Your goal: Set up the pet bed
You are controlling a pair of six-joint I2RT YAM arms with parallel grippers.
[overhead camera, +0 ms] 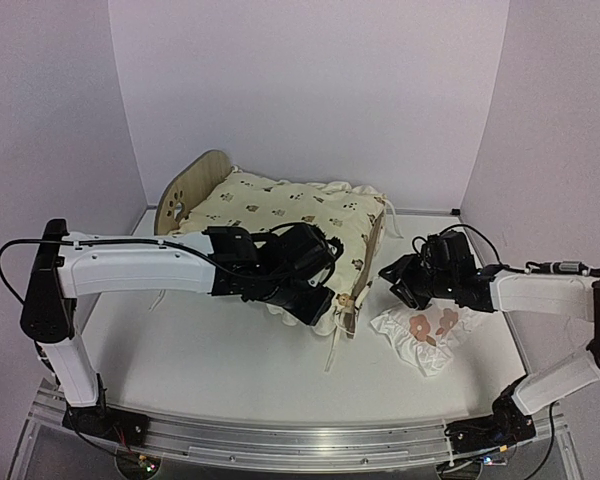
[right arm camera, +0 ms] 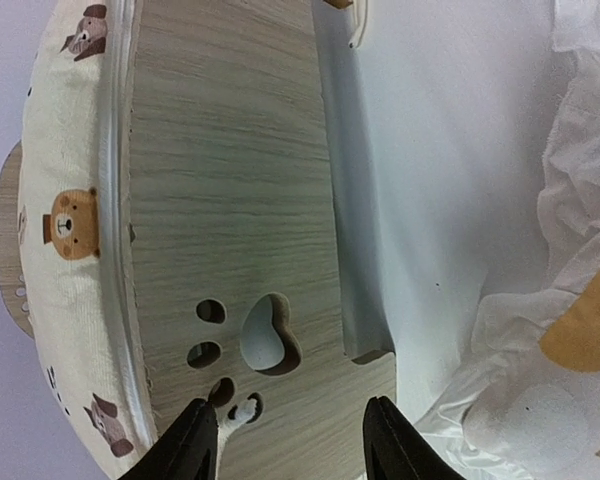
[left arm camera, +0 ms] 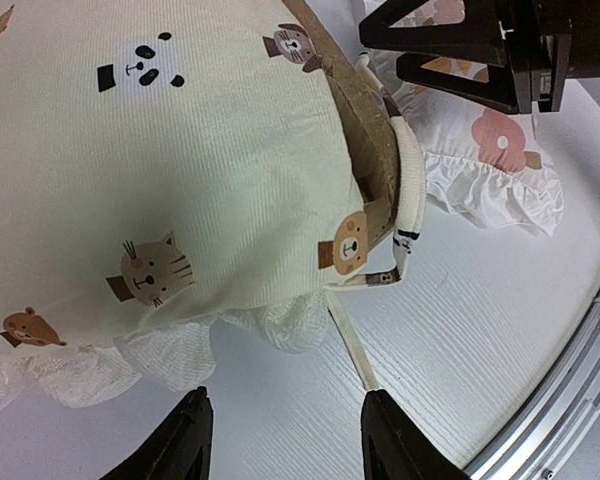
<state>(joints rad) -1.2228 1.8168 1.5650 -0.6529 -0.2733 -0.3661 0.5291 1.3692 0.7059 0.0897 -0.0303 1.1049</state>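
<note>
Where the overhead camera looks down, the pet bed (overhead camera: 205, 175) stands on the white table (overhead camera: 210, 360) toward the back. Its rounded headboard (overhead camera: 185, 202) is on the left and its low footboard (overhead camera: 376, 232) on the right. A cream cushion (overhead camera: 290, 205) printed with small animals lies over the frame. The left end effector (overhead camera: 315, 298) hangs low at the bed's near side, close to the footboard corner; from this height its jaws cannot be made out. The right end effector (overhead camera: 390, 272) sits just beside the footboard's outer face. Near it, a small white ruffled pillow (overhead camera: 425, 335) with red-brown flowers lies on the table.

From the left wrist, the two dark fingers (left arm camera: 185, 445) stand about half apart with only bare table between them, gripping nothing. Ahead of them the cushion bulges over a white frill (left arm camera: 170, 355), and a tie string (left arm camera: 348, 335) trails onto the table. At the top right, the right end effector's fingers point toward the footboard edge, parted and holding nothing.

From the right wrist, the fingers (right arm camera: 388, 440) are spread, and the footboard's wood-grain panel with its paw-print cutout fills the space beyond them. Whether the tips touch the wood I cannot tell, and nothing is clamped. The cushion edge runs along the left, the pillow's ruffles along the right.
</note>
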